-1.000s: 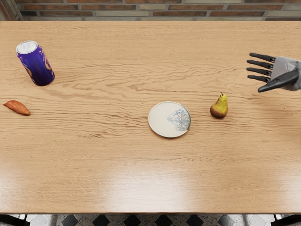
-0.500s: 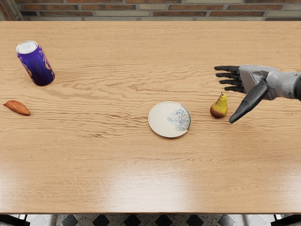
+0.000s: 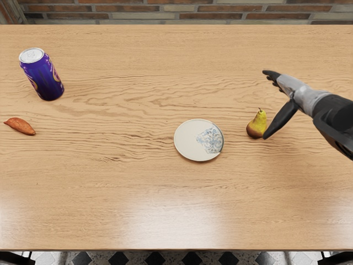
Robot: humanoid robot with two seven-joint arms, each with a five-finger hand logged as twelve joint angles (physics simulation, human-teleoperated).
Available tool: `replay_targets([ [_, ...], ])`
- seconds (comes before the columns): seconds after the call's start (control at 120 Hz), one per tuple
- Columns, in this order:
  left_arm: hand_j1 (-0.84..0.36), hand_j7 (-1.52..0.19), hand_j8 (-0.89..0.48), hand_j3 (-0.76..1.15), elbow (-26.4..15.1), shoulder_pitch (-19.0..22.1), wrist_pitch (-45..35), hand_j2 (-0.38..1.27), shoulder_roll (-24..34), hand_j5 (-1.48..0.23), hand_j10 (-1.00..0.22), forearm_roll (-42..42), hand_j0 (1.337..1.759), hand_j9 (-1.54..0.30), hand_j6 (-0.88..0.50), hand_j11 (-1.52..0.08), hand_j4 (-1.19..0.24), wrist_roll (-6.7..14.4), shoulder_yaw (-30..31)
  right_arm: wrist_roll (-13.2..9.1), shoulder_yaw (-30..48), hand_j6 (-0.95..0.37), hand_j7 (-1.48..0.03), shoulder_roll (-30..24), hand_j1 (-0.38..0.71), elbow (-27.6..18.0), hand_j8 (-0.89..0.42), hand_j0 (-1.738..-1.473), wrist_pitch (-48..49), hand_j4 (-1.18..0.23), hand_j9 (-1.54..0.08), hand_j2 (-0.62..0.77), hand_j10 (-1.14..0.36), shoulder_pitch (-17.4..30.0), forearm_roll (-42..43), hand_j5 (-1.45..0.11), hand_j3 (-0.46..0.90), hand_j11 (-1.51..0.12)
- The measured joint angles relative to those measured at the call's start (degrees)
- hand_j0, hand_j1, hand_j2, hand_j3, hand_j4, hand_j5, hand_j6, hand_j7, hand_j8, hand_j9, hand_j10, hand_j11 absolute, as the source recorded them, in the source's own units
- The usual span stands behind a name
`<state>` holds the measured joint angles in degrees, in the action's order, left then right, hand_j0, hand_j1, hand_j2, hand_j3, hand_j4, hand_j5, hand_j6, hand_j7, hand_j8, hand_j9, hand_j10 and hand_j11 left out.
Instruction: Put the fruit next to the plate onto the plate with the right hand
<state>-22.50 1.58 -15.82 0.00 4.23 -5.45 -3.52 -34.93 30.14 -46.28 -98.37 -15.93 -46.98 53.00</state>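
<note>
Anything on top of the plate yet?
No: the plate carries only its own bluish pattern. The pear stands upright on the table right of it, the open right hand close beside. Nothing covers the plate.

On my screen the tabletop (image 3: pixel 138 193) reads as light wood with strong grain under a satin varnish, with a pale glare near its front edge. The can (image 3: pixel 42 73) looks like glossy printed metal with a bare silvery lid. The plate (image 3: pixel 187 138) seems smooth and glazed. The pear (image 3: pixel 257 125) has smooth, faintly shiny skin, while the sweet potato (image 3: pixel 20 126) is matt. The right hand (image 3: pixel 288 91) shows matt black fingers (image 3: pixel 279 118) and a grey shell.
</note>
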Motion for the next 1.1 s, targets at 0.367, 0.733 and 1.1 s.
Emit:
replay_targets([
  [0.367, 0.35, 0.00, 0.00, 0.00, 0.00, -0.04, 0.00, 0.00, 0.00, 0.00, 0.00, 0.00, 1.658, 0.00, 0.00, 0.00, 0.00, 0.00, 0.00, -0.06, -5.54, 0.00, 0.00, 9.16, -0.35, 6.95, 0.00, -1.658, -13.14, 0.00, 0.00, 0.00, 0.00, 0.24, 6.80, 0.00, 0.00, 0.00],
  [0.733, 0.35, 0.00, 0.00, 0.00, 0.00, 0.00, 0.01, 0.00, 0.00, 0.00, 0.00, 0.00, 1.658, 0.00, 0.00, 0.00, 0.00, 0.00, 0.00, -0.07, -5.86, 0.00, 0.00, 12.59, -0.35, 11.36, 0.00, -1.658, -16.48, 0.00, 0.00, 0.00, 0.00, 2.31, 7.07, 0.00, 0.00, 0.00],
  [1.1, 0.35, 0.00, 0.00, 0.00, 0.00, 0.00, 0.00, 0.00, 0.00, 0.00, 0.00, 0.00, 1.658, 0.00, 0.00, 0.00, 0.00, 0.00, 0.00, -0.07, -5.95, -0.13, -0.16, 13.17, -0.20, 11.88, -0.12, -1.658, -16.83, -0.12, -0.16, -0.02, -0.12, 3.33, 7.06, -0.16, 0.00, -0.16],
])
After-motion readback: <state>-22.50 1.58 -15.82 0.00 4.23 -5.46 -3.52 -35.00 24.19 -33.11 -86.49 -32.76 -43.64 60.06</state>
